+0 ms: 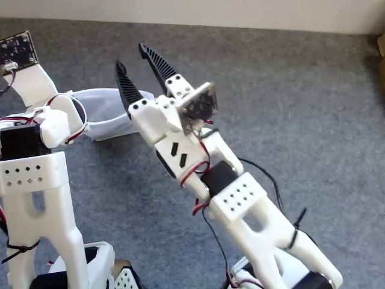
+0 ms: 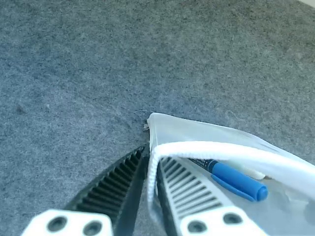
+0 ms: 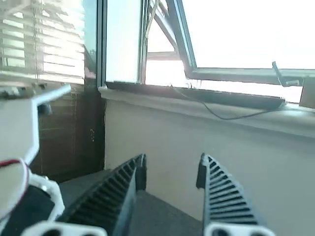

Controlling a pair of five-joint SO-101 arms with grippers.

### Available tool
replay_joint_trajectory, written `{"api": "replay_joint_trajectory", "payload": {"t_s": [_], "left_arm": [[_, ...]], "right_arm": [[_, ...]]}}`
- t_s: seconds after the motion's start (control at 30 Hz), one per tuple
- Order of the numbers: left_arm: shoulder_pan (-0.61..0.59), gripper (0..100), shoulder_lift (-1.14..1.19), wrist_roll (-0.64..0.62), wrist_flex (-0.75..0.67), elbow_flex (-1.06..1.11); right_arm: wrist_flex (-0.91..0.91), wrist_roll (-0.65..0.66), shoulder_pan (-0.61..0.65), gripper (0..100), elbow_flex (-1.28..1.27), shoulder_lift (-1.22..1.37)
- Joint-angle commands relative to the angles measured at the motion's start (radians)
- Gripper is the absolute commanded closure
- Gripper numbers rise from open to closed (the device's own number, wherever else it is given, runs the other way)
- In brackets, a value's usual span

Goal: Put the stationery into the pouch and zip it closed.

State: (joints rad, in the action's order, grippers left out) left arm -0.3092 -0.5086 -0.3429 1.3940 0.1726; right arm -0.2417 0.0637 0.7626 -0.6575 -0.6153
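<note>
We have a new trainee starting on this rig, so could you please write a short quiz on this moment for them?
1. True or false: the right hand is open and holds nothing.
2. What does the left hand pinch? A) an eraser B) the edge of the pouch C) a pair of scissors
3. Fill in the blank: the blue pen lies inside the ____.
Key: 1 true; 2 B; 3 pouch.
</note>
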Motion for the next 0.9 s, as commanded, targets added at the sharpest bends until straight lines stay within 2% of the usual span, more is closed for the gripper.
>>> {"api": "replay_joint_trajectory", "payload": {"t_s": [0.0,0.17,0.57,0.73,0.87], "left_arm": [[-0.004,99,0.001,0.008,-0.018,0.005],[-0.004,99,0.001,0.008,-0.018,0.005],[-0.005,99,0.001,0.008,-0.018,0.005],[-0.005,99,0.001,0.008,-0.018,0.005],[-0.007,99,0.001,0.008,-0.018,0.005]], "right_arm": [[0.058,0.014,-0.024,83.9,0.015,-0.139],[0.285,0.014,-0.050,83.9,0.015,-0.237],[0.676,0.008,-0.048,83.9,0.007,-0.349],[0.779,0.006,-0.048,83.6,0.005,-0.277],[0.782,-0.029,-0.051,83.6,0.010,-0.159]]}}
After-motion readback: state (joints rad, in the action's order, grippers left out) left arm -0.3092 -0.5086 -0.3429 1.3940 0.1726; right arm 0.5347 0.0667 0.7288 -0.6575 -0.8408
